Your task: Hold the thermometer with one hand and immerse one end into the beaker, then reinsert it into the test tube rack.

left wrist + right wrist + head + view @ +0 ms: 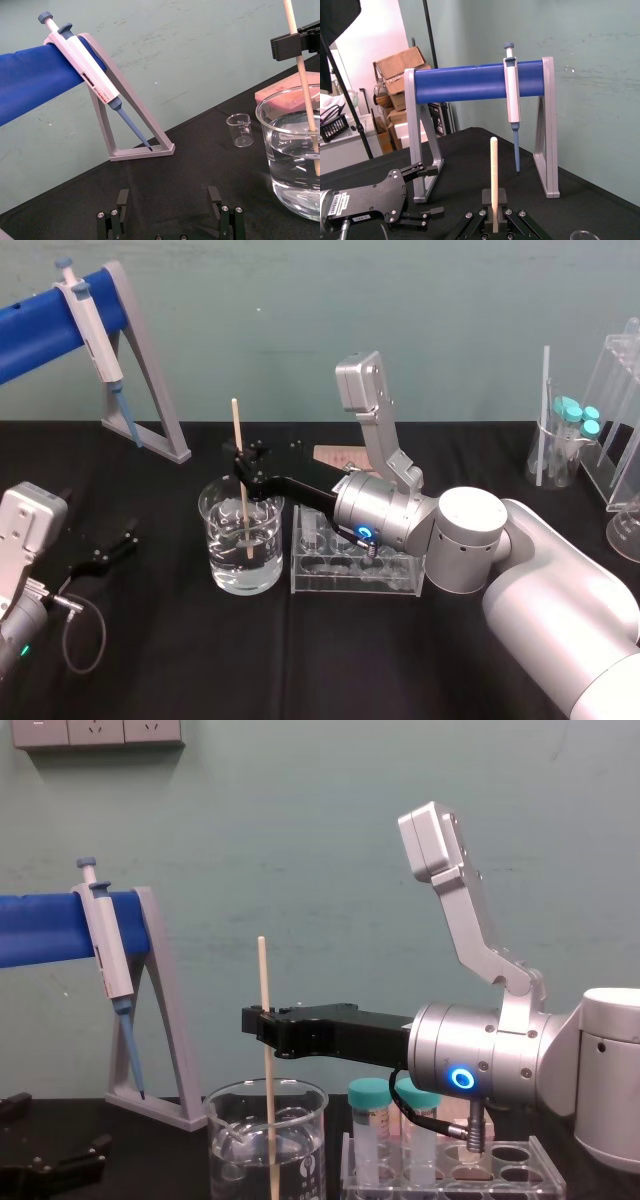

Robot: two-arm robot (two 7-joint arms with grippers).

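You are at the dipping step: your right gripper (243, 465) is clenched on the thermometer (244, 510) about halfway up its length and holds it close to upright, with the lower end down inside the beaker (220, 562) and below the surface of the clear liquid. So the immersion looks achieved. What is left for you, judging by the layout, is to lift the rod clear of the rim, carry it across to the test tube rack (320, 582) standing just beside the beaker, seat it in a free hole and let go. Your left gripper (168, 200) rests low at the near left of the table (150, 660), jaws spread with nothing between them. By count, leaving out the far right of the table: one thermometer, one large beaker, one rack, one pipette (105, 955) on one stand (165, 1020), and one small beaker (239, 129) farther back. The rack seems to hold two teal-capped tubes (369, 1095), though the arm covers part of it.
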